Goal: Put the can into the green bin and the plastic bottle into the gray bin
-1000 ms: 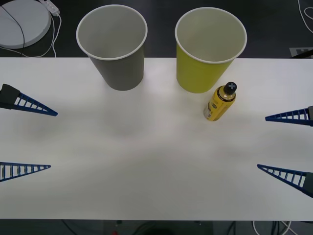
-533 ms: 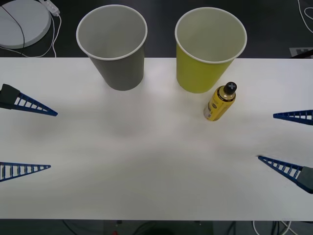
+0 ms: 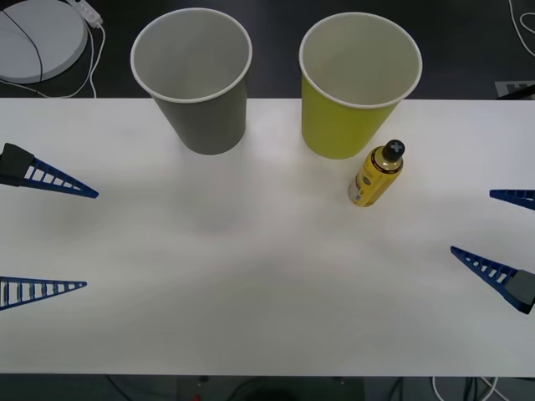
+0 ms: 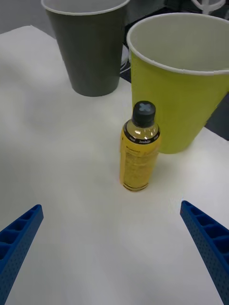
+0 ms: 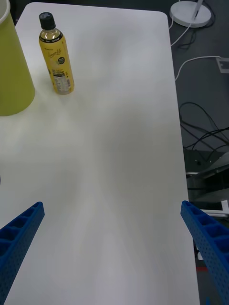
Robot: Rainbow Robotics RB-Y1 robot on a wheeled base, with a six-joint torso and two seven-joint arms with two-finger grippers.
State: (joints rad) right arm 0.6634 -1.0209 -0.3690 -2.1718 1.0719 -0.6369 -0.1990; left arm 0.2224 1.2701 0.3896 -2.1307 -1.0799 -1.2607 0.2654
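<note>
The white surface carries two large paper cups standing upright along its far edge, both white inside. The gray bin stands to the left and the green bin to the right, apart from each other with bare surface between them.

The plastic bottle stands upright just near and to the right of the green bin, close to its wall; whether the two touch cannot be told from above. In the right wrist view the bottle shows its black cap, a yellow body and a printed label, and stands in front of the green bin, with the gray bin further off to the side. The left wrist view shows the same bottle from across the surface, beside the green bin.

The right pincer sits at the right edge of the surface, its two blue ribbed fingers spread wide and holding nothing, well apart from the bottle. The left pincer sits at the left edge, its fingers likewise spread wide and holding nothing, far from both cups.

Beyond the far left corner of the surface lies a round white base with a cable trailing on the dark floor.
</note>
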